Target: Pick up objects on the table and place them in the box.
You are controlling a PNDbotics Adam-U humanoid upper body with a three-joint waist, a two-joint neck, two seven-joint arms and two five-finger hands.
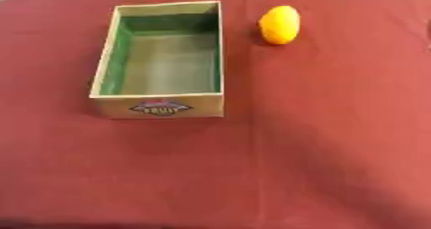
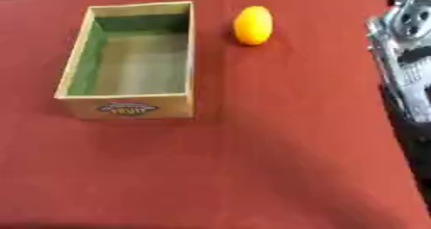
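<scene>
Fruit [image 1: 279,25], orange, egg-shaped: stands near the table's [image 1: 320,141] far edge, small tip pointing left, just right of the empty box [image 1: 158,105]. Our right arm [image 2: 402,64] at the right edge is nearer; we cannot tell that hand's state, and the left hand is unseen.

Desk [image 1: 320,141]: covered in plain dark red cloth. Box [image 1: 158,106]: pale tan wood outside, green inner walls, dark label with light lettering on the near face. Fruit [image 1: 279,25]: yellow-orange, unpatterned. Arm [image 2: 404,55]: silver and black.
</scene>
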